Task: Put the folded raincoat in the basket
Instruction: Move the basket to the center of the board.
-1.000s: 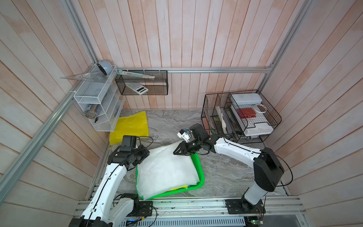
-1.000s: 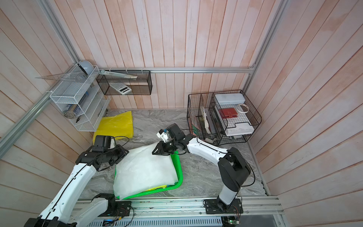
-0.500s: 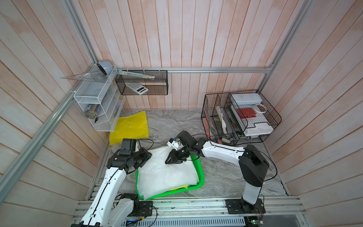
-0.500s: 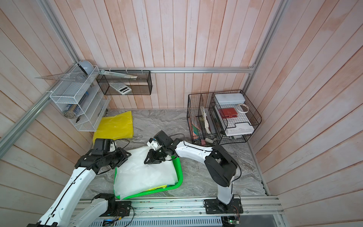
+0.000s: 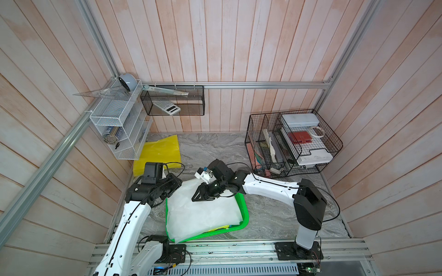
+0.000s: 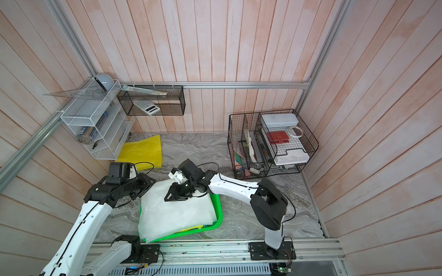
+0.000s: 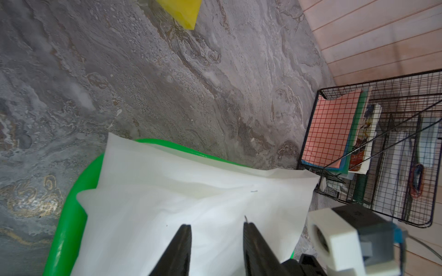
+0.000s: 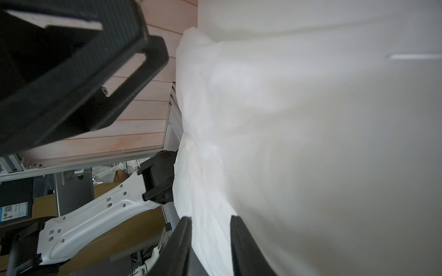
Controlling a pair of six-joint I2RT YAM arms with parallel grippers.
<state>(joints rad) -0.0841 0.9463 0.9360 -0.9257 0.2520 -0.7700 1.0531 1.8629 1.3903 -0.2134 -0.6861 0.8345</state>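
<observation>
The folded raincoat (image 5: 201, 215), white and half see-through, lies spread over the green basket (image 5: 243, 210) and hides most of it. The basket's rim shows along the side below the right arm, along the left side and along the edge farthest from both hands. The right hand (image 5: 200, 197) hangs directly over the raincoat's upper part, tips pointing down at it. In the right wrist view the right hand (image 8: 210, 218) has its two black fingers (image 8: 181, 241) apart, and the raincoat's (image 8: 311, 143) crumpled edge runs through the gap. Whether the tips press on the sheet I cannot tell. The left hand (image 5: 173, 190) sits at the raincoat's corner, close to the right hand. In the left wrist view the left hand (image 7: 216, 225) is likewise parted, nothing pinched, with the raincoat (image 7: 167, 191) just ahead of and beneath its tips. There the sheet overlaps the basket's (image 7: 69, 203) rolled rim. Farther out past the left hand's tips stands a black wire organiser (image 7: 373, 148) on the grey marbled table (image 7: 143, 83). A yellow bag (image 5: 157, 153) lies flat on the table behind the left hand, well clear of the basket.
</observation>
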